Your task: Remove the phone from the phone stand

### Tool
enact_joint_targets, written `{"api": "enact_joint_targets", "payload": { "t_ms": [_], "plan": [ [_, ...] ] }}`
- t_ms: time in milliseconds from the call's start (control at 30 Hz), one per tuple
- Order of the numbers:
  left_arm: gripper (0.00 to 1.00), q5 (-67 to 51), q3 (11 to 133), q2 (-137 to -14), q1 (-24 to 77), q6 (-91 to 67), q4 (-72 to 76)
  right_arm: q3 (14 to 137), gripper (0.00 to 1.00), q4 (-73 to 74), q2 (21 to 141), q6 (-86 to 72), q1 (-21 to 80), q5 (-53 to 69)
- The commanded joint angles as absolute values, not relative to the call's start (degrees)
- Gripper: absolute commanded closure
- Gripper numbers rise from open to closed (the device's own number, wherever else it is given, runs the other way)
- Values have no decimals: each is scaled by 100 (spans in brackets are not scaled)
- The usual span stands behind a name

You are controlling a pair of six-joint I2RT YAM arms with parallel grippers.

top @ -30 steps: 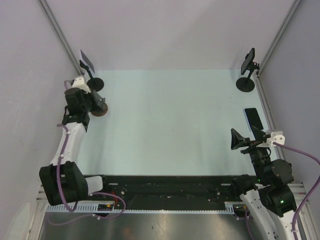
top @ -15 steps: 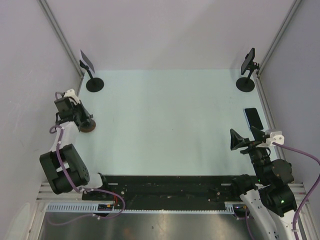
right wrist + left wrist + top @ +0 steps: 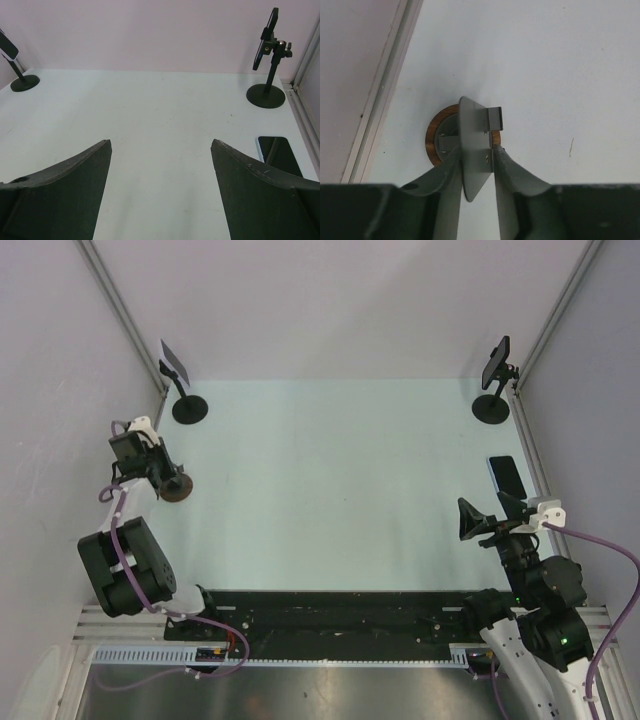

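While the left end effector (image 3: 477, 154), barely parted, brackets the stand (image 3: 474, 132), grip uncertain, a skewed retreat could topple it.

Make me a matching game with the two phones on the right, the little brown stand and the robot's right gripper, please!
Things:
A. far-right phone
B. near-right phone
C. brown-based stand
D. right gripper

States:
1. between the fingers of the left gripper
2. open, holding nothing
3. lying flat on the table
4. mounted on a black stand

Pairs: A-4, B-3, C-1, D-2.
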State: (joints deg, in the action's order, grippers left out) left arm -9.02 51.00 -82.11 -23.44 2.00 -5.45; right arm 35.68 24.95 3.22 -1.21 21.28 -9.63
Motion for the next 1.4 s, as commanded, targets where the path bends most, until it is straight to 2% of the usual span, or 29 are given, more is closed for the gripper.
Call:
{"api": "enact_joint_targets", "payload": {
  "t_ms": [0, 133, 167, 267, 333, 467, 767, 933, 1367],
  "plan": [
    [60, -528, 5106, -8007, -2382, 378, -492, 3568, 14, 2303, 378, -9, 2162, -914],
    [44, -431, 5089, -7866, -2382, 264, -492, 3568, 14, 2312, 378, -9, 2153, -888],
    [36, -422, 5089, -7831, -2382, 246, -483, 3568, 14, 2303, 378, -17, 2162, -870],
    [22, -282, 5071, -7700, -2373, 176, -501, 3568, 14, 2303, 396, -9, 2171, -861],
    [17, -141, 5063, -7594, -2373, 97, -483, 3568, 14, 2303, 396, -9, 2162, -853],
    [0, -175, 5054, -7226, -2364, -157, -501, 3568, 14, 2303, 396, -9, 2171, -844],
    [0, -62, 5282, -6294, -1864, -1036, -519, 3568, 14, 2276, 483, -9, 2171, -826],
    [0, 220, 5913, -6380, -1547, -1424, -510, 3577, 14, 2294, 518, -9, 2180, -861],
    [1, 545, 8875, -9227, -1406, -2003, -519, 3568, 14, 2276, 685, -18, 2118, -800]
  ]
}}
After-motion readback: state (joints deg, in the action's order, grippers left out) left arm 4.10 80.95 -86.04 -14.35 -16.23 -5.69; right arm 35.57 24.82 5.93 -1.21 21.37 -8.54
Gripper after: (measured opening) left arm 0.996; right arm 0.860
